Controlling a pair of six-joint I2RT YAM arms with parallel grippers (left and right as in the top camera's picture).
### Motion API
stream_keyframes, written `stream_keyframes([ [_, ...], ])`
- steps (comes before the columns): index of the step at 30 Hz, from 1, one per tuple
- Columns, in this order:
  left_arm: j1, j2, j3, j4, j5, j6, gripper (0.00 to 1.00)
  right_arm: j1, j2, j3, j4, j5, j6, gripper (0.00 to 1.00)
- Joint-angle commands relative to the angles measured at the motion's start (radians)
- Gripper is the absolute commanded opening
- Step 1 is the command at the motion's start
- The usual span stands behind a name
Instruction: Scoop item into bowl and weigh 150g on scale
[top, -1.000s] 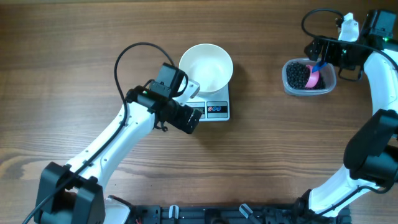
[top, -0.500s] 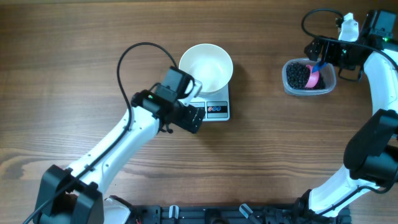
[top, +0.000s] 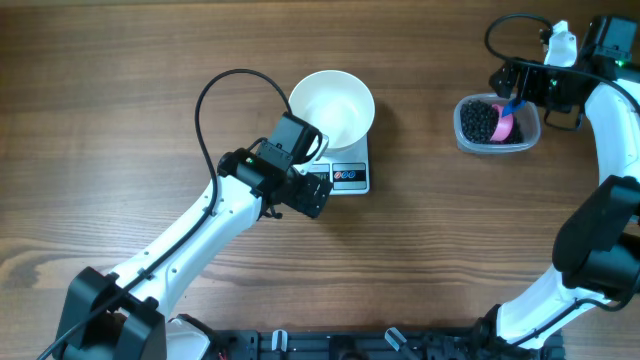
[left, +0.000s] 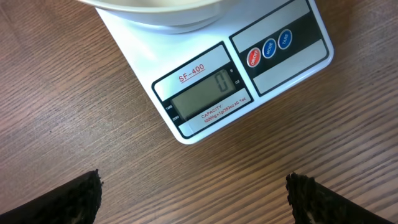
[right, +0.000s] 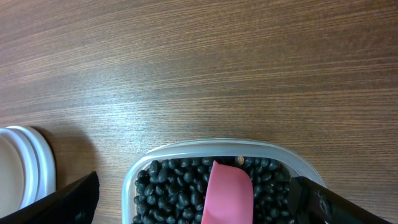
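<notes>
Two claws: left claw (left: 196, 202) and right claw (right: 199, 200) are held spread wide, nothing gripped.
Item (right: 177, 180): tiny glossy black beans, heaped in clear tub (right: 132, 177) with pink scoop (right: 227, 193), near right claw.
Bowl (top: 331, 108): white, glossy, set on scale (left: 205, 93); zero is displayed.

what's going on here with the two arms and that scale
The empty white bowl sits on the kitchen scale, whose display reads 0. The left gripper hovers open just in front of the scale, holding nothing. Off to the side, the right gripper hangs open over a clear plastic tub of black beans, where a pink scoop lies untouched. No beans are in the bowl yet.
</notes>
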Motion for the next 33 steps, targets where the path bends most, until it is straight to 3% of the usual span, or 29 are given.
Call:
stream_keyframes([
  [1, 0.002, -0.021, -0.006, 0.005, 0.013, 0.019, 1.0, 0.006, 0.018, -0.004, 0.003, -0.004, 0.0, 1.0],
  [27, 0.002, -0.021, -0.006, -0.002, 0.013, 0.019, 1.0, 0.006, 0.018, -0.004, 0.013, -0.005, 0.002, 1.0],
  [33, 0.002, -0.021, -0.006, -0.002, 0.013, 0.019, 1.0, 0.006, 0.018, -0.004, 0.012, 0.048, 0.085, 1.0],
])
